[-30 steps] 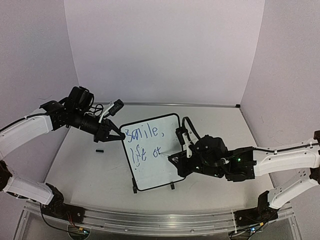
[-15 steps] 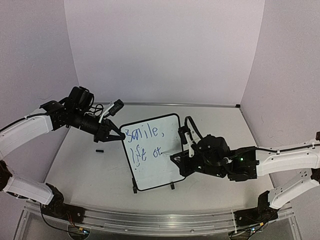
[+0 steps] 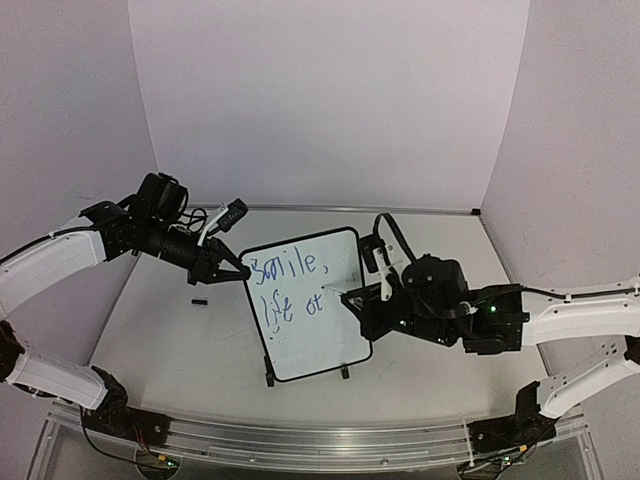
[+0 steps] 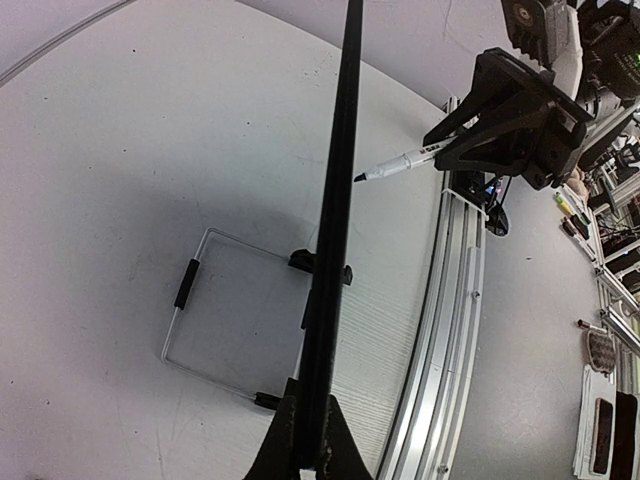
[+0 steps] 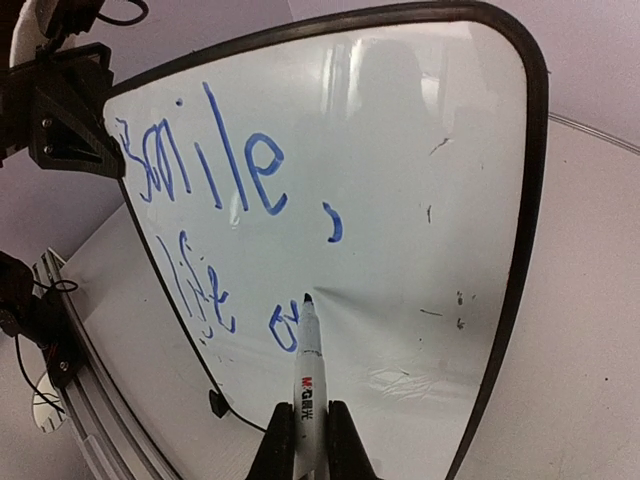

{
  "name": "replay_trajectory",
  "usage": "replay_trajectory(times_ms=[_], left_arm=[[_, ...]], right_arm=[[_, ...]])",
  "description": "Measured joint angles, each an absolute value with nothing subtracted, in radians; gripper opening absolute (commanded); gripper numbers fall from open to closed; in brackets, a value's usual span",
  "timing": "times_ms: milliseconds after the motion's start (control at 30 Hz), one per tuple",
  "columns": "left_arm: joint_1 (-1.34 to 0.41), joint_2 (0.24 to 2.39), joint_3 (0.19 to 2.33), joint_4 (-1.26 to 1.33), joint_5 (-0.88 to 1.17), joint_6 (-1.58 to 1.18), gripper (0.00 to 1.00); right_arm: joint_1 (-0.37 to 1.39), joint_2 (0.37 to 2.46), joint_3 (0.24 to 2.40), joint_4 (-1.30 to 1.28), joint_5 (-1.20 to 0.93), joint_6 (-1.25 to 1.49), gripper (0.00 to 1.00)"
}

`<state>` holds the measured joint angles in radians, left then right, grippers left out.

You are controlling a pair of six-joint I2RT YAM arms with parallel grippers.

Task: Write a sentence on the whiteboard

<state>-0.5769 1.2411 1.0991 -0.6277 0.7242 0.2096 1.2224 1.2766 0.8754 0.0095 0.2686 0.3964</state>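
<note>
Whiteboard [image 3: 310, 330], one, portrait, thin black frame.

Top view: the whiteboard stands on its two feet [image 3: 270, 380] on the table [image 3: 150, 340], with the writing face visible to the camera. It is held by the left gripper [image 3: 243, 273], pinched fully shut on the frame's upper left corner, and extends away from those fingers toward the other arm. Opposite, the right gripper [image 3: 372, 298] is clamped on a white marker [image 3: 352, 294], whose nib projects ahead of its fingers onto the second line. On the face is the sentence [image 3: 290, 285], blue and unfinished: "Smile," above and roughly "life ot" below.

Left wrist view: the board is seen edge-on, its frame [image 4: 338, 200] running straight out from between the closed fingers [image 4: 280, 455]. The marker lies off to the writing side with its nib close to the face; contact is not certain.

Right wrist view: the marker barrel sits between both fingers [image 5: 272, 455], jaws almost closed around it. The nib lies just beyond the fingertips, beside the "o", apparently at the surface.

Hazards, as judged:
- Nib pressure could swing the board about its single corner pinch or skid the feet, smearing the stroke.
- The slim barrel could twist or slide back in the fingers, leaving faint or broken letters.
- A stroke begun too near the "o" would overwrite it.
</note>
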Motion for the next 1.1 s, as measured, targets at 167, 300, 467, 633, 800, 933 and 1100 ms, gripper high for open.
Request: replay_trajectory(times_ms=[167,300,467,633,800,933,1100], left_arm=[[-0.577,1.242,1.099,-0.628,0.726,0.21,0.0],[-0.577,1.243,1.099,-0.627,0.727,0.21,0.0],[-0.577,1.243,1.099,-0.627,0.727,0.21,0.0],[-0.576,1.244,1.099,-0.627,0.727,0.209,0.0],[-0.575,1.244,1.099,-0.627,0.728,0.21,0.0],[-0.575,1.244,1.099,-0.627,0.729,0.21,0.0],[-0.575,1.244,1.099,-0.627,0.73,0.21,0.0]], right_arm=[[1.222,1.278,0.894,0.01,0.281,0.379,0.0],[1.222,1.292,0.896,0.01,0.297,0.376,0.0],[1.223,1.304,0.896,0.006,0.299,0.379,0.0],[1.223,1.305,0.896,0.003,0.297,0.396,0.0],[1.223,1.305,0.891,-0.014,0.288,0.417,0.0],[1.223,1.305,0.879,-0.029,0.273,0.436,0.0],[1.223,1.305,0.874,-0.047,0.262,0.454,0.0]])
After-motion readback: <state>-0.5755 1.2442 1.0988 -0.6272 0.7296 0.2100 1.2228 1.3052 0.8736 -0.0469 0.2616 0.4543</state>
